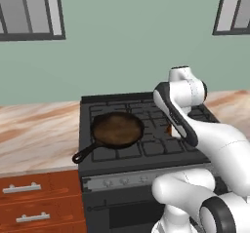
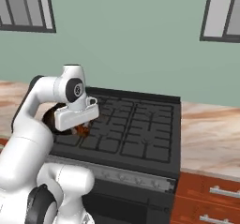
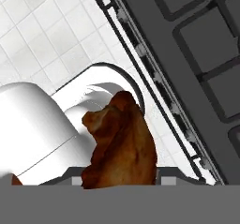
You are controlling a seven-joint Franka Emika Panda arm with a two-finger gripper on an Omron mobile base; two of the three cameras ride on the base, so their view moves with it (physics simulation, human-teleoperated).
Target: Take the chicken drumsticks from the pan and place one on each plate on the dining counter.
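Note:
My gripper [image 3: 119, 180] is shut on one chicken drumstick [image 3: 121, 143], a glossy orange-brown piece that rises between the finger tips in the hand view. In the right base view the drumstick [image 2: 83, 130] hangs under the hand [image 2: 77, 115], just above the stove's front left grates. A sliver of the drumstick [image 1: 169, 128] peeks out beside the forearm. The dark pan [image 1: 117, 128] sits on the stove's left burners with its handle toward the front left, and I see no meat in it. The arm hides none of the pan [image 2: 49, 118] in the left base view. The plates and the dining counter are out of view.
The black stove [image 1: 146, 146] with raised grates lies under the hand, its knob panel [image 2: 122, 174] along the front. Marble wall counters [image 1: 39, 129] [image 2: 211, 136] flank it, with red-brown drawers [image 1: 34, 198] below. White floor tiles [image 3: 42, 35] show beneath the hand.

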